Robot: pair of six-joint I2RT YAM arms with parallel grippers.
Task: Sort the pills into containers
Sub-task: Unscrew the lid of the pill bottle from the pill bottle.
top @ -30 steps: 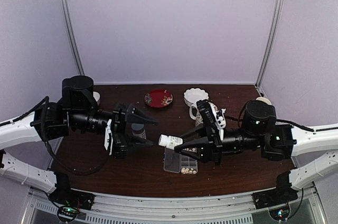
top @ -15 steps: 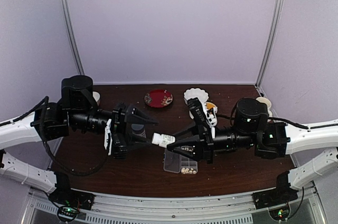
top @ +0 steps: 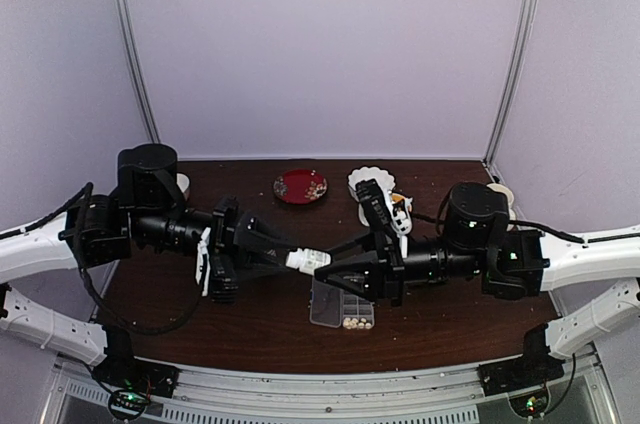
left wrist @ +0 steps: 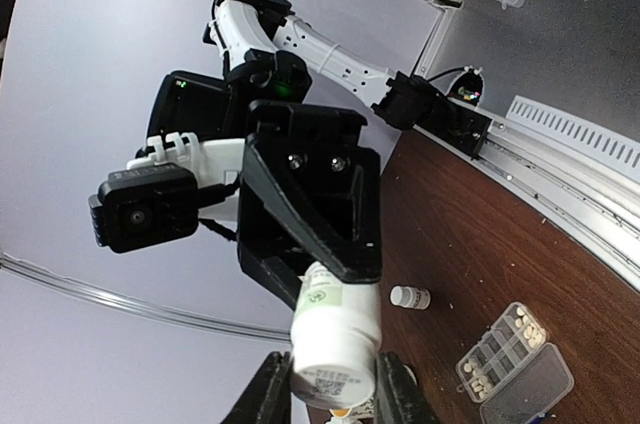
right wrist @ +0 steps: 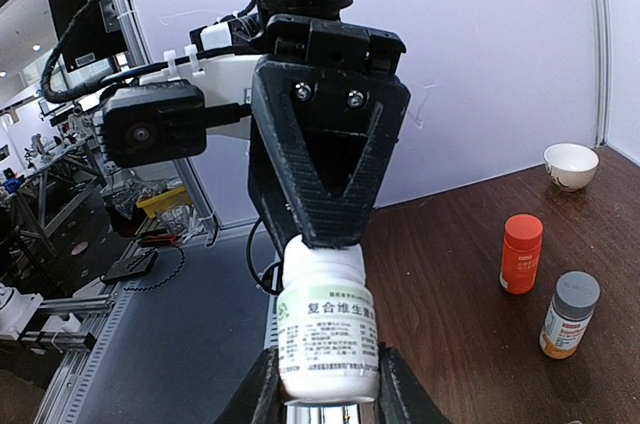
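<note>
– Pills: where do we find them?

– We start with the dark brown tabletop. Above it our two arms meet in mid-air, the left end effector and the right end effector pointing at each other almost tip to tip.

– What do they have hold of?

– One white bottle, lying sideways, off the tabletop, between them. The right end effector is closed on its labelled body; in the right wrist view we see its fingers tight against both sides. The left end effector grips the opposite end, and in the left wrist view its fingers press against the bottle on either side.

– And behind them?

– A red dish and a white bowl sit near the back edge, apart from each other.

– The box?

– A clear box lies flat on the tabletop just under the right end effector, its lid open beside it.

– So the tablets?

– We see them as pale specks in some cells of that box, most plainly at its near end. We cannot count them.
</note>
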